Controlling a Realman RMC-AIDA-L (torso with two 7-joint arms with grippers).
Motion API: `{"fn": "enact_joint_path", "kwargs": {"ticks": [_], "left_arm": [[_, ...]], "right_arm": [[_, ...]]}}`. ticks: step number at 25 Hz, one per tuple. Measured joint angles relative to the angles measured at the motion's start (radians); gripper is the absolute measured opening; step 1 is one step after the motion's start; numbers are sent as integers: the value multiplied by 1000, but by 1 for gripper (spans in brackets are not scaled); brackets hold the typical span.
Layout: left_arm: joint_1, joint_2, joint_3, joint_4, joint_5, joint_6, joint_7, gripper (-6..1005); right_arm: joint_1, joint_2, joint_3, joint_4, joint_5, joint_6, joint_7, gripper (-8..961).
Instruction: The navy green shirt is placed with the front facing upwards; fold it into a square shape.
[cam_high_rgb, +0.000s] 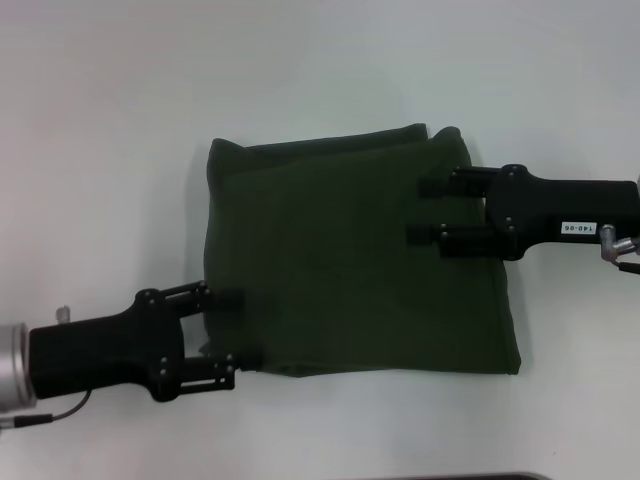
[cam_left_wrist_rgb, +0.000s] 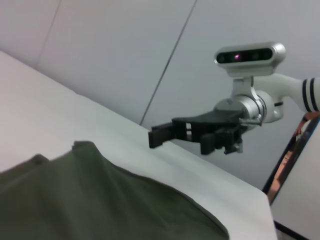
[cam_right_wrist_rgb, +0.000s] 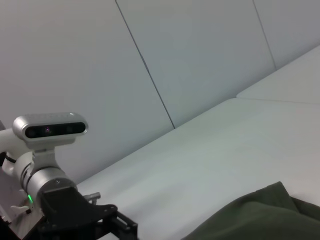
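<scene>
The navy green shirt (cam_high_rgb: 350, 280) lies folded into a rough square on the white table, plain green side up, with no print showing. My left gripper (cam_high_rgb: 238, 330) is at the shirt's near left corner, open, both fingertips above the cloth. Open as well, my right gripper (cam_high_rgb: 418, 210) is over the far right part of the shirt. In the left wrist view the right gripper (cam_left_wrist_rgb: 180, 139) hangs above the table beyond the shirt (cam_left_wrist_rgb: 100, 200). The right wrist view shows the shirt (cam_right_wrist_rgb: 260, 217) and part of the left gripper (cam_right_wrist_rgb: 120, 225).
The white table (cam_high_rgb: 120, 150) extends on all sides of the shirt. A dark strip shows at the table's near edge (cam_high_rgb: 450, 476). Grey wall panels (cam_left_wrist_rgb: 125, 50) stand behind the table.
</scene>
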Motion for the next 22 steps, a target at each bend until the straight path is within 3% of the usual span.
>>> {"fn": "enact_joint_path", "kwargs": {"ticks": [12,22], "left_arm": [[-85,-49,-4,-11,-1,-116,1,788],[-132,-51,-17,-53,-13,-224,-9,787]], "right_arm": [[4,1,0,0,0,1,4,820],[2,2,11,0,0,1,5,819]]}}
